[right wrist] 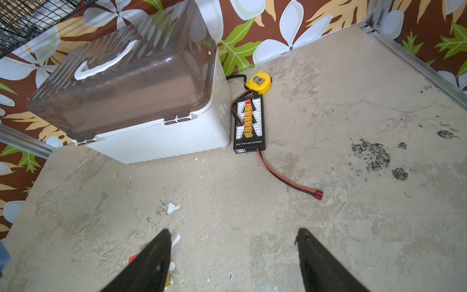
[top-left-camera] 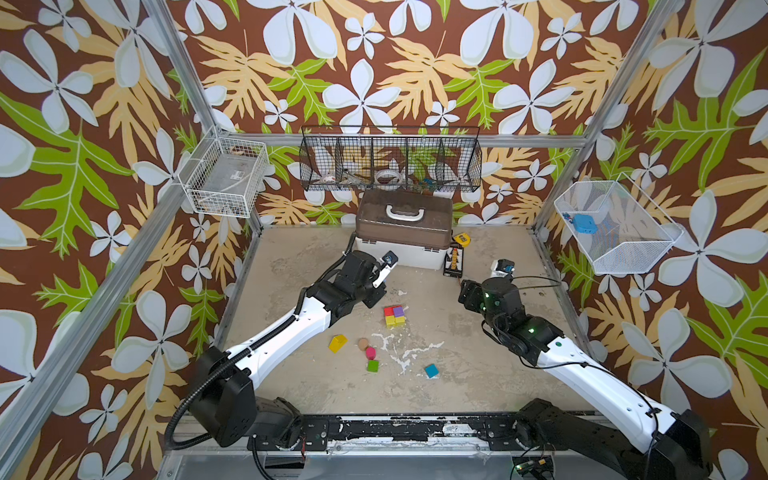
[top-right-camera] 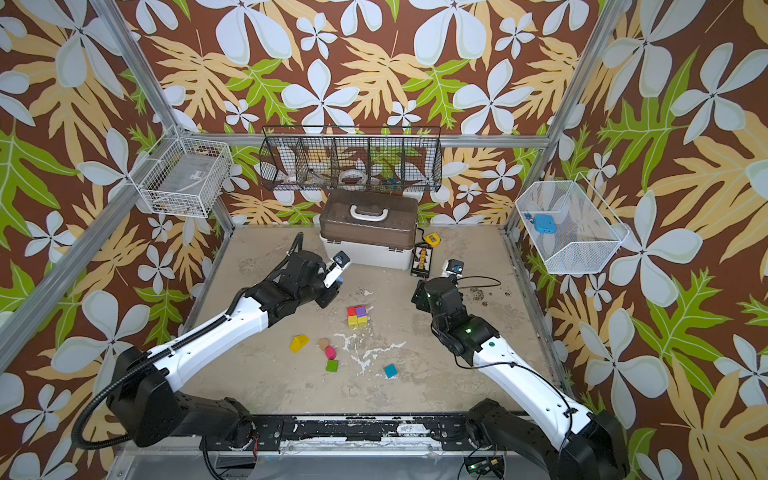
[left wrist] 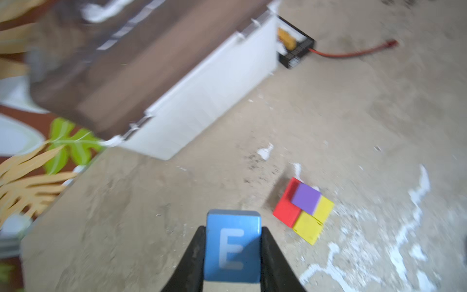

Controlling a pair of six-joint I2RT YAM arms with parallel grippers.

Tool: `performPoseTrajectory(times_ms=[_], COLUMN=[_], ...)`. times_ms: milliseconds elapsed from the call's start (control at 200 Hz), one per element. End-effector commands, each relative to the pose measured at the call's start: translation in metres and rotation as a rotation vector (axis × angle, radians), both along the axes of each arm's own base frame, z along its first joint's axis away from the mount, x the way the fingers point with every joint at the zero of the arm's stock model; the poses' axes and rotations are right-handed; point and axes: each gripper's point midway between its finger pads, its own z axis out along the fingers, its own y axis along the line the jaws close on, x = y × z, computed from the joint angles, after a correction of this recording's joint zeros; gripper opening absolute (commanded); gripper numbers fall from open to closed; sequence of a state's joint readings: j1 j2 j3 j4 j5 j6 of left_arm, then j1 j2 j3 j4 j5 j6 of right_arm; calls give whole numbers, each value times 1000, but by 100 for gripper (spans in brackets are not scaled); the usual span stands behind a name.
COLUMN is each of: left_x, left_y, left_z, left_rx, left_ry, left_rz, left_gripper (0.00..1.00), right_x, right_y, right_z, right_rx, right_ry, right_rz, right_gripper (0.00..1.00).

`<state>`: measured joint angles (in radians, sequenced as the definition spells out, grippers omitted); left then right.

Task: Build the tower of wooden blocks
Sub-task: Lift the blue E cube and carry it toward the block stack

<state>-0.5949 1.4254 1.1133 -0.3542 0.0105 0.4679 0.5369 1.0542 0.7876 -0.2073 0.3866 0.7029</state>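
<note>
Around me, flowered brown wallpaper (top-left-camera: 374, 62) closes the far, left and right sides of the cell. Below it lies the scuffed beige table (top-left-camera: 478, 374), with white flecks near its middle and dark specks toward the far right. My left arm (top-left-camera: 291, 328) reaches from its base at the near left corner diagonally toward the far middle. Its wrist is bent down just in front of the white box with a brown see-through lid (top-left-camera: 403, 232), which stands at the far middle edge. My right arm (top-left-camera: 582, 370) reaches from the near right corner, leaning far and leftward and folding at the wrist, well apart from the left. On the walls hang a black wire basket (top-left-camera: 390, 162) above the box, a white wire basket (top-left-camera: 224, 178) at the left and a white mesh basket (top-left-camera: 615, 224) at the right. Just right of the box lies a black charging board (right wrist: 249, 124) with a red-and-black lead (right wrist: 285, 177), and farther back a yellow tape measure (right wrist: 259, 82). The wood block tower (top-left-camera: 394, 316) stands mid-table between my two claws, nearer the left one: a purple cube on red and yellow blocks. Nearer than it lie, loose, a yellow roof wedge (top-left-camera: 337, 343), a tan cylinder (top-left-camera: 363, 343), a pink cylinder (top-left-camera: 370, 353), a green cube (top-left-camera: 372, 365) and a teal cube (top-left-camera: 431, 370). My left gripper (left wrist: 233, 228), raised off the table, is clamped on a blue wooden cube marked E (left wrist: 232, 252). My right gripper (right wrist: 233, 231) holds its jaws wide apart over bare table.
</note>
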Motion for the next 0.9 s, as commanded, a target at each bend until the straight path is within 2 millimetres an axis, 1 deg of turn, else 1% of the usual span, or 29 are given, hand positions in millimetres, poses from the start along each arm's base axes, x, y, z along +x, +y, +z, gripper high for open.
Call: performPoseTrajectory(times_ms=[0,55,175,230,365,455,520,636,741,896], left_x=[-14,-14,-27,-31,-41,-46,-44,-42,-39,-28], left_y=[-5,-5,-7,-6,0,3,5,2,-1,-8], left_z=[-7,-9,-20,-27,-53,-65,-72,-84,-92,-100], left_rx=[11,-1,21,40,97,102,102,101,99,86], left_ry=[30,45,79,90,129,148,146,164,187,228], left_rz=[-221,-260,-379,-412,-479,-508,-504,-517,-522,-496], left_gripper=[0,0,0,0,0,0,0,0,0,0], right_x=[4,5,5,5,4,5,7,9,11,12], right_y=[7,11,16,17,20,23,25,29,29,29], right_z=[3,0,-6,-8,-13,-18,-24,-33,-36,-37], right_rx=[34,49,70,80,97,103,102,100,86,85], right_ry=[-14,-7,5,6,9,21,38,66,79,78], right_rz=[16,30,40,45,56,61,67,75,68,69], right_gripper=[78,78,76,76,76,76,76,75,74,74])
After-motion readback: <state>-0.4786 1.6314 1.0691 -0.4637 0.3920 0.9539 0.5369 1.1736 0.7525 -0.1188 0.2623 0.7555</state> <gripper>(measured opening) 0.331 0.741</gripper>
